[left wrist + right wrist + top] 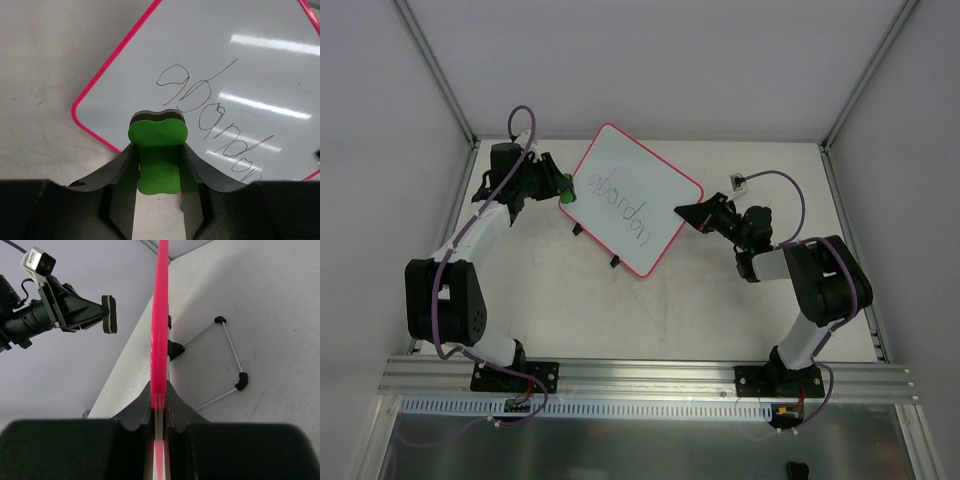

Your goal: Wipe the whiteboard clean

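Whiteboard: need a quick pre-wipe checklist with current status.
1. Grip: left tool clamps the eraser: ok.
2. Hold: right tool is shut on the whiteboard frame: ok.
3. Contact: eraser touching the board face: not ok, a gap shows in the right wrist view.
4. Target: writing lies just ahead of the eraser, not yet wiped: ok.
5. Support: wire stand behind the board bearing steadily: cannot tell.

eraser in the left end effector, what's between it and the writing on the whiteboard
Nothing but bare white surface of the whiteboard, as the left wrist view shows between the green eraser and the writing.
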Motion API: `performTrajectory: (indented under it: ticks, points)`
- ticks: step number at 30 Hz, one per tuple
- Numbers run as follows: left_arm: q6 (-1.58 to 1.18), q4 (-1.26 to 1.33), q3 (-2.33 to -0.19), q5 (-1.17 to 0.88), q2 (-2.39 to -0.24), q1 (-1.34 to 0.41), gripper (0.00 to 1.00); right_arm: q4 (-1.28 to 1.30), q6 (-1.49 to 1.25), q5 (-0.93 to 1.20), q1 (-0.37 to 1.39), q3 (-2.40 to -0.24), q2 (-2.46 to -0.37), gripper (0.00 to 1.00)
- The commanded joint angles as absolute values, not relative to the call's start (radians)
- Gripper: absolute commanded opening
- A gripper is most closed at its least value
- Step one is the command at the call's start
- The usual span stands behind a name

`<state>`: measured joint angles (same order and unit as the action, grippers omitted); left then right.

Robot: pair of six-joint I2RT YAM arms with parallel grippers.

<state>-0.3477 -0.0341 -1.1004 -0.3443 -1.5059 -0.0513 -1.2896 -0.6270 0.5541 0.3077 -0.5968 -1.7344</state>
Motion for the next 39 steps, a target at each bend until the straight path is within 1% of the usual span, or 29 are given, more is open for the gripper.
performTrajectory:
  ticks: [1, 8, 10, 12, 14, 15, 18, 28, 33, 39]
  points:
    - [-0.288, 0.025, -1.163, -0.400, -1.560, -0.049, 0.11, -1.532, -0.626, 0.554, 0.321, -0.634, -1.730, 0.00]
    - [-0.242, 0.051, -1.227, -0.420, -1.661, -0.052, 0.09, -1.531, -0.604, 0.561, 0.328, -0.637, -1.730, 0.00]
    - [-0.210, 0.058, -1.238, -0.429, -1.681, -0.052, 0.10, -1.531, -0.601, 0.561, 0.328, -0.637, -1.733, 0.00]
    - [-0.146, 0.083, -1.243, -0.501, -1.707, -0.052, 0.11, -1.531, -0.598, 0.569, 0.328, -0.640, -1.738, 0.00]
    - [-0.141, 0.145, -1.227, -0.506, -1.712, -0.054, 0.08, -1.532, -0.595, 0.572, 0.328, -0.640, -1.741, 0.00]
    - [-0.146, 0.170, -1.203, -0.480, -1.707, -0.054, 0.03, -1.531, -0.592, 0.572, 0.328, -0.640, -1.743, 0.00]
    - [-0.158, 0.247, -1.170, -0.465, -1.700, -0.054, 0.00, -1.531, -0.594, 0.577, 0.328, -0.644, -1.744, 0.00]
    - [-0.166, 0.259, -1.247, -0.517, -1.828, -0.060, 0.00, -1.531, -0.592, 0.595, 0.328, -0.678, -1.756, 0.00]
    - [-0.137, 0.261, -1.281, -0.457, -1.861, -0.074, 0.00, -1.531, -0.591, 0.606, 0.330, -0.689, -1.770, 0.00]
    - [-0.135, 0.262, -1.331, -0.460, -1.908, -0.083, 0.00, -1.531, -0.584, 0.621, 0.334, -0.687, -1.779, 0.00]
